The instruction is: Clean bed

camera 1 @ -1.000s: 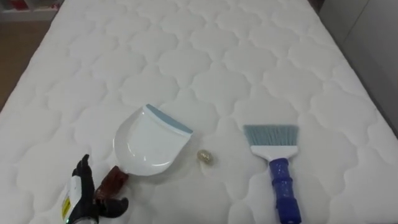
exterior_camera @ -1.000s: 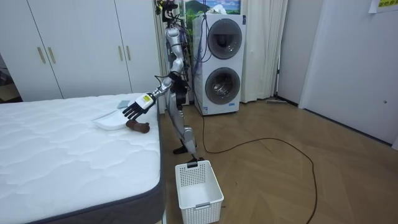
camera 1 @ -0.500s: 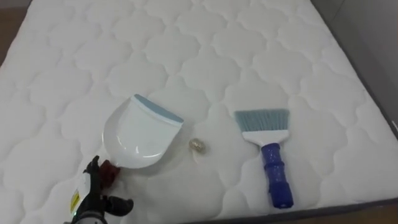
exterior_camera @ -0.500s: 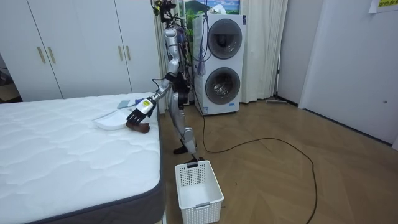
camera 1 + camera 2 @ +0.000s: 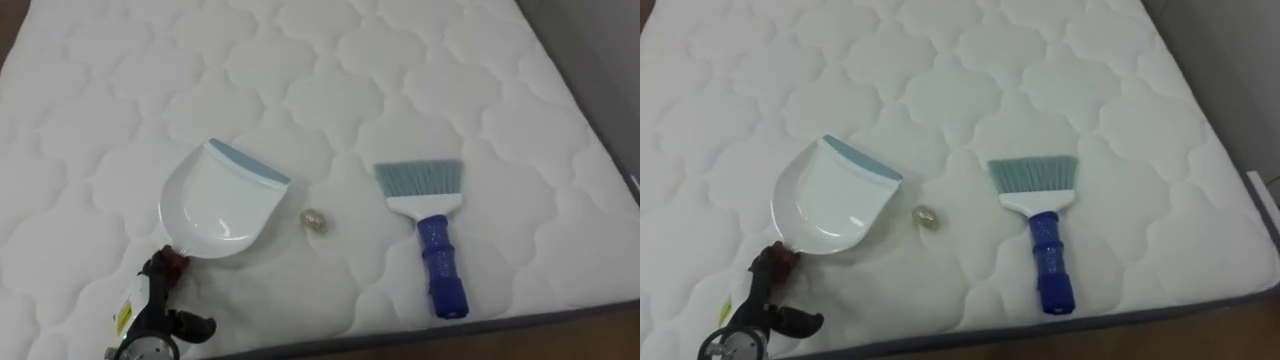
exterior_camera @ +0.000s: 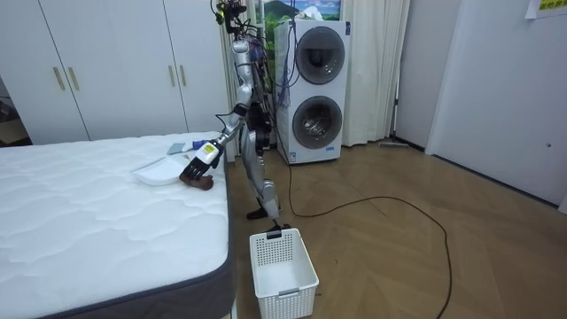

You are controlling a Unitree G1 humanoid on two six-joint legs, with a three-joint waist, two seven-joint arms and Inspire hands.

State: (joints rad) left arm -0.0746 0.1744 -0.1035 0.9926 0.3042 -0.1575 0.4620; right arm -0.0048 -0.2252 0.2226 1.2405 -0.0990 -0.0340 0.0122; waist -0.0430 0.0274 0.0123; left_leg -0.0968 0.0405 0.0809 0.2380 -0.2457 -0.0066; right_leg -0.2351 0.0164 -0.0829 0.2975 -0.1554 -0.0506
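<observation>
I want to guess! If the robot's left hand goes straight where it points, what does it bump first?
Probably the dustpan's reddish handle, right ahead of the left hand, though depth is unclear.

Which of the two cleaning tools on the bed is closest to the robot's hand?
The white dustpan: its dark red handle lies right at the left hand, while the blue-handled brush lies farther right.

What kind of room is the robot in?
Most likely a bedroom in a home, one that also holds the laundry. There is a bed with a white quilted top, tall wardrobe doors behind it, and two stacked washing machines by the curtain.
</observation>
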